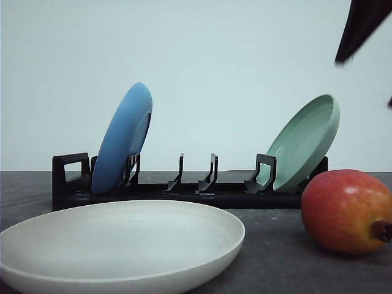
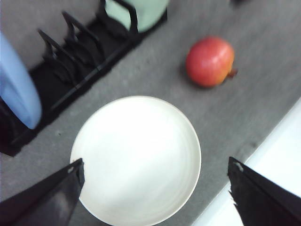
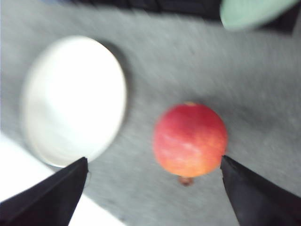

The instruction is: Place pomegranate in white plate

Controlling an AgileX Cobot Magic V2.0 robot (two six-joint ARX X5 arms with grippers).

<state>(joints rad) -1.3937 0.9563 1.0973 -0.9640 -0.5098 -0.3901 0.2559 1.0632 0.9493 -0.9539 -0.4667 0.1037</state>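
Note:
The pomegranate [image 1: 346, 211] is red fading to orange, with its dark calyx nub pointing right; it rests on the grey table at the front right. The white plate [image 1: 116, 245] lies flat at the front left, with nothing on it. In the right wrist view the pomegranate [image 3: 190, 140] sits between and below the spread fingers of my right gripper [image 3: 153, 188], which is open and hovers above it; the white plate [image 3: 73, 99] is off to one side. My left gripper [image 2: 157, 190] is open above the white plate [image 2: 136, 157], with the pomegranate [image 2: 209, 61] beyond it.
A black dish rack [image 1: 184, 187] stands behind, holding a blue plate [image 1: 122, 138] at its left end and a pale green plate [image 1: 303, 141] at its right end. A dark part of the right arm [image 1: 361, 27] shows at the top right. The table's pale edge [image 2: 263, 165] runs near the plate.

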